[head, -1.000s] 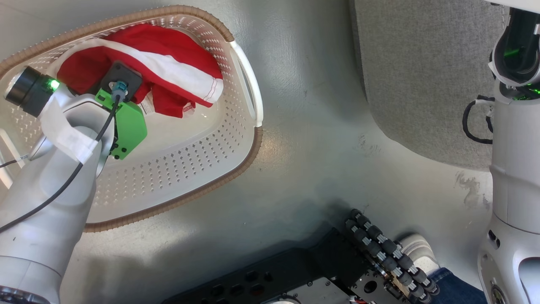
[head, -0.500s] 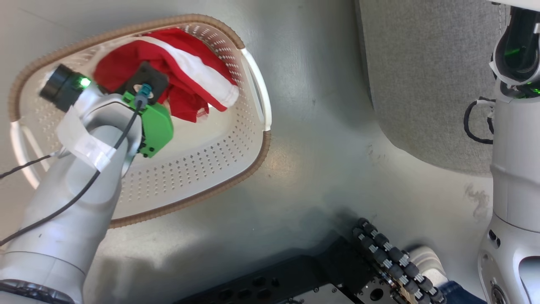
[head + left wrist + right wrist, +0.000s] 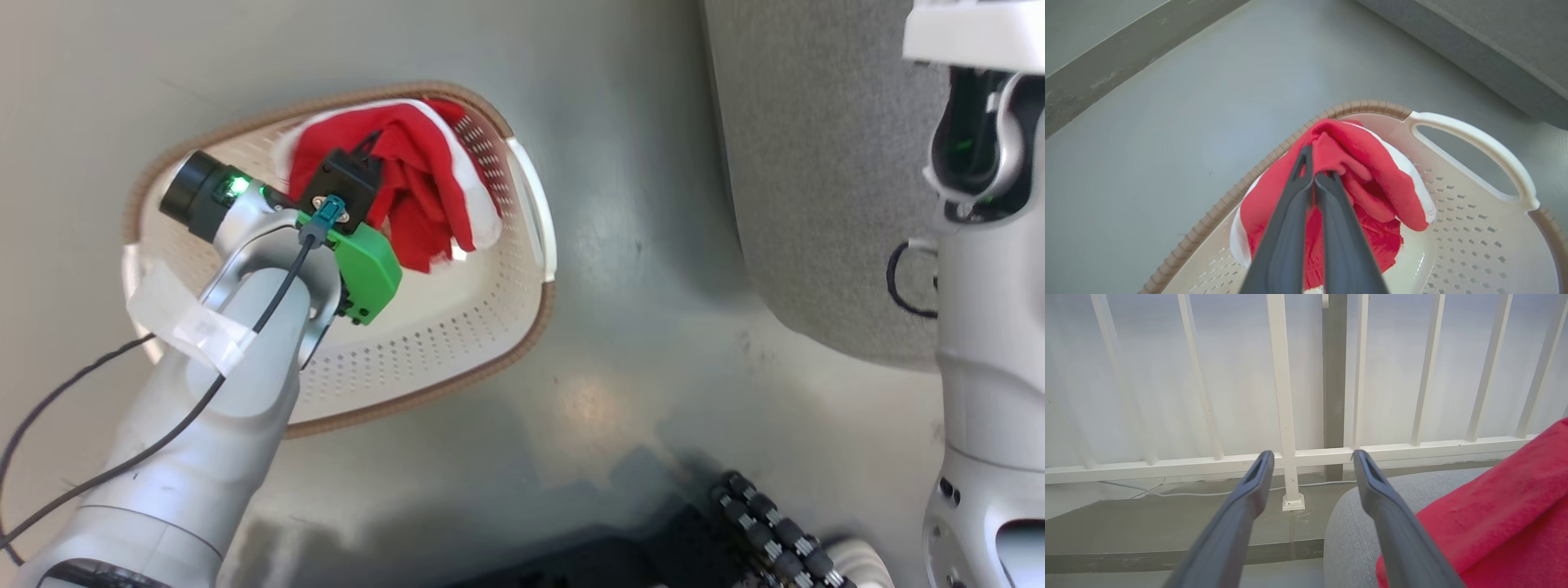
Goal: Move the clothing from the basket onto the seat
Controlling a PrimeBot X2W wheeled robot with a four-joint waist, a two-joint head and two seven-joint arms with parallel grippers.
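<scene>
Left pincer [image 3: 1318, 165] pinching clothing [image 3: 1380, 171] in basket [image 3: 1470, 249].
Right pincer [image 3: 1310, 463] spread beside seat [image 3: 1351, 526], red garment [image 3: 1494, 522] on it.

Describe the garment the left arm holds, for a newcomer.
Left of the big grey seat, a cream, brown-rimmed basket sits on the floor. Inside is bunched red clothing with a white stripe, pinched by the left fingers, unlike the red cloth lying on the seat.

On the floor [image 3: 637, 367], the basket [image 3: 457, 359] lies at ten o'clock in the head view, with the clothing [image 3: 416, 188] bunched in its far end. The seat [image 3: 816, 163] stands at two o'clock, apart from the basket, a railing [image 3: 1284, 416] behind it.
</scene>
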